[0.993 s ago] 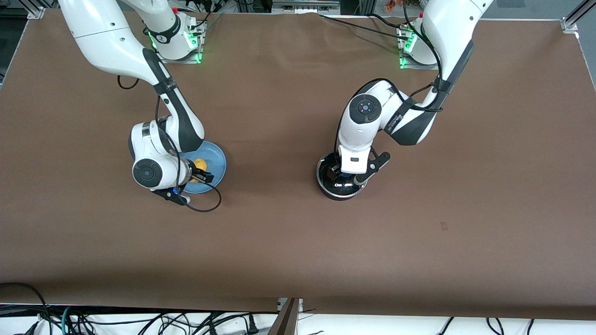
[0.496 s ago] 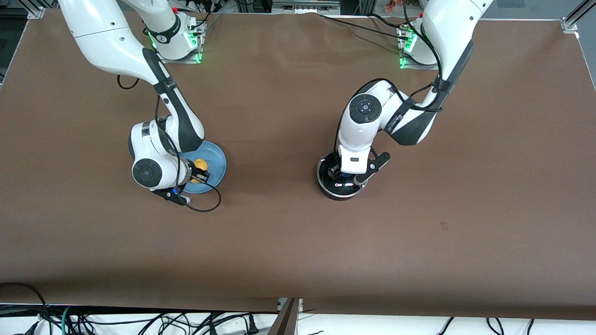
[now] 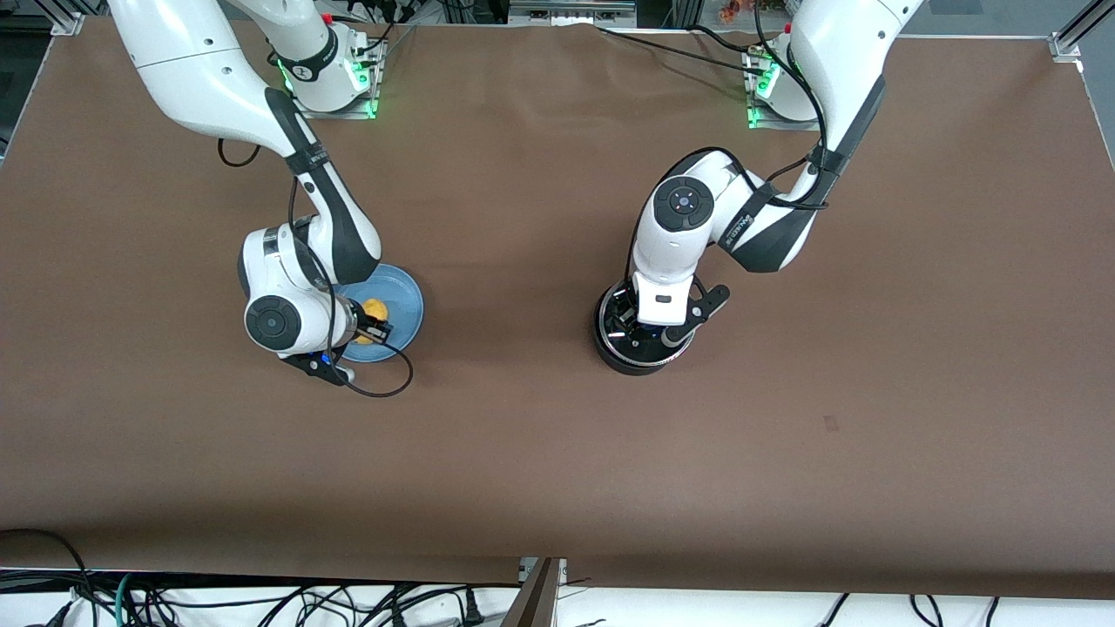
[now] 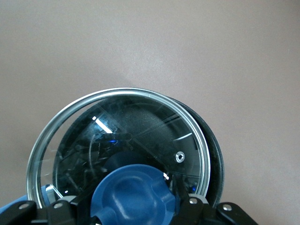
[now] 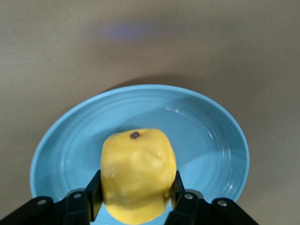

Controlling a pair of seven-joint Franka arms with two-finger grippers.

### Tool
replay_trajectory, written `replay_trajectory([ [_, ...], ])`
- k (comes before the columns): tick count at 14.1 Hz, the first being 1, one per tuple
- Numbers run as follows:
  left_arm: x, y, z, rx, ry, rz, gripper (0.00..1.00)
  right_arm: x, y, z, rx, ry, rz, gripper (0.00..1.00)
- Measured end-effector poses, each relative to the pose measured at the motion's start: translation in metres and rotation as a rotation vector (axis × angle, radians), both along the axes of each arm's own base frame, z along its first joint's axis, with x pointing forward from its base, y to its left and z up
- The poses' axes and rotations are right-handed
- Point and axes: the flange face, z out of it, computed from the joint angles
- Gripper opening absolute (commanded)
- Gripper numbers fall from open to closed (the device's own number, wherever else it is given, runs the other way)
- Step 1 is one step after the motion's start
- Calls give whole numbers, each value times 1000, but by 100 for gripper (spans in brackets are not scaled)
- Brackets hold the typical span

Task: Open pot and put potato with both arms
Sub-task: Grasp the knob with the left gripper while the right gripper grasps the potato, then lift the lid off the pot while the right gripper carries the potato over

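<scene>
The black pot (image 3: pixel 640 362) stands on the table under my left gripper (image 3: pixel 643 333). In the left wrist view my left gripper (image 4: pixel 133 204) is shut on the blue knob (image 4: pixel 133 190) of the glass lid (image 4: pixel 140 119). The lid sits shifted off the pot's rim (image 4: pixel 217 161). My right gripper (image 3: pixel 373 325) is over the blue plate (image 3: pixel 406 305), shut on the yellow potato (image 3: pixel 375 307). The right wrist view shows the potato (image 5: pixel 138 161) clamped between both fingers (image 5: pixel 93 197), low over the plate (image 5: pixel 206 136). I cannot tell whether it touches the plate.
Brown table cloth lies all around the pot and the plate. The plate is toward the right arm's end, the pot toward the left arm's end. A black cable (image 3: pixel 388 383) loops in the air beside the plate.
My right gripper's fingers have closed onto the potato. My left gripper has closed on the lid's knob, and the lid has shifted off the pot's rim.
</scene>
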Motion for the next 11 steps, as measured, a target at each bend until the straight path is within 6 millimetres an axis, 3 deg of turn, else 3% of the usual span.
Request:
replay_trajectory([
  [5,9,1,11,-13,-22,10,56,10,3,44,24,-47,46,24],
  [11,29,5,46,-45,-83,31,53,21,14,80,49,-81,89,24],
])
